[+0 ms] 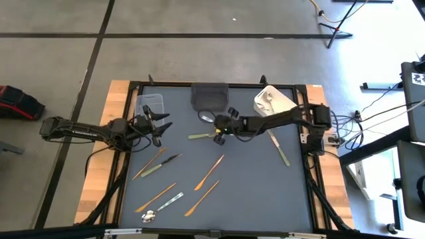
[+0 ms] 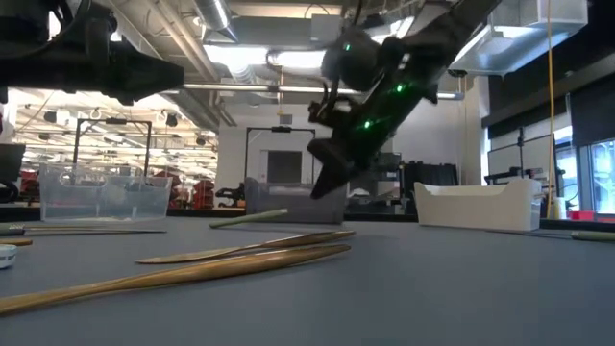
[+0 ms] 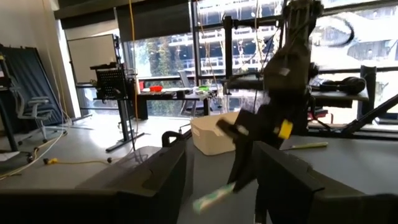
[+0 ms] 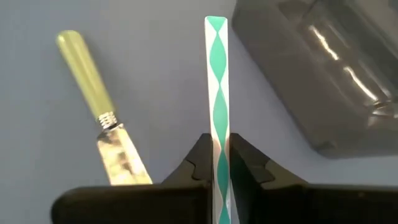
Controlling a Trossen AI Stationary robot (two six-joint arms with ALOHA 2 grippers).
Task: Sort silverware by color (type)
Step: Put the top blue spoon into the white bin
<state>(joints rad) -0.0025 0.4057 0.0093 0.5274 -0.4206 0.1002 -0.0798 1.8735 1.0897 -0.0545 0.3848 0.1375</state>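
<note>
While clenched on a green-patterned handle (image 4: 216,87), the right claw (image 4: 217,163) hovers above the worktop (image 1: 252,186).
Beside it: green-handled knife (image 4: 102,118), dark grey tub (image 4: 323,74); left claw (image 1: 158,125) partly open.

high view looks straight down, low view level across the table (image 1: 265,186); both share the right gripper (image 1: 218,137).

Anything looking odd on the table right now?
One thing: the right gripper is shut on a flat strip with a green-and-white diamond pattern, unlike the plain metal pieces. It sits by the dark grey tub, beside a green-handled knife. Nothing spilled.
</note>
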